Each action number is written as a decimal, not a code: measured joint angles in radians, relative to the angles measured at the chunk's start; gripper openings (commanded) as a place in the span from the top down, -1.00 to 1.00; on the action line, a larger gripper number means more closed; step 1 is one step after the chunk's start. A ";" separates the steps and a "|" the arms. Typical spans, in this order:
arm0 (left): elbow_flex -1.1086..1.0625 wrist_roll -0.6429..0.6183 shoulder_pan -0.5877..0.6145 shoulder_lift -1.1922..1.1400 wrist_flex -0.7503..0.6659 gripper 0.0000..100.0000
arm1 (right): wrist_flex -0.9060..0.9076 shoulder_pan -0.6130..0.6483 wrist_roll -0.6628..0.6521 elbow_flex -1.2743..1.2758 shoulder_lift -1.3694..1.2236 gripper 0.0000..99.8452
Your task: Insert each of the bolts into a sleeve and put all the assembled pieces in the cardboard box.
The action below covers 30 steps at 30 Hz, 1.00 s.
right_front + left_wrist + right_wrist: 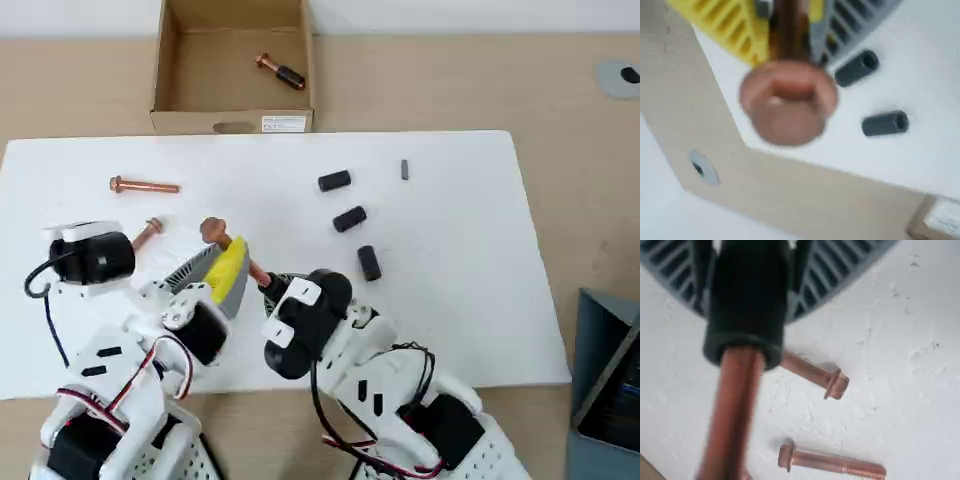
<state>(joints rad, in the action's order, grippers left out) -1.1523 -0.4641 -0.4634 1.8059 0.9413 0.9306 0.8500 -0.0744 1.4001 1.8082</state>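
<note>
My left gripper [228, 262], with one yellow and one grey finger, is shut on a copper bolt [788, 102] whose flanged head [213, 231] points away from the arms. The bolt's shaft runs into a black sleeve [746, 305], which my right gripper [747, 265] is shut on, close beside the left one near the mat's front. Three loose bolts [145, 185] [147, 233] lie on the mat's left. Three loose sleeves [334, 181] [349, 218] [369, 262] lie at mid-mat. The cardboard box [170, 60] at the back holds one assembled piece [280, 72].
A white mat [470, 300] covers the wooden table. A small grey pin [404, 169] lies right of the sleeves. A dark bin [600, 380] stands at the right edge. The left arm's black motor [95, 258] hangs over the mat's left side.
</note>
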 measured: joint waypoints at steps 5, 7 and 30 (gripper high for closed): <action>0.000 0.008 -0.058 0.003 0.040 1.00 | 0.000 0.000 0.000 -0.012 0.000 0.98; 0.002 0.008 -0.061 0.005 0.069 1.00 | 0.000 0.000 0.000 -0.011 0.000 0.98; -0.041 0.032 -0.187 0.005 0.233 0.64 | 0.002 -0.002 -0.002 -0.009 0.000 0.98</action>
<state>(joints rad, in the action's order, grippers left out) -1.1937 -0.4319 -0.6506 1.8105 1.1745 0.9321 0.8485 -0.0760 1.3909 1.8082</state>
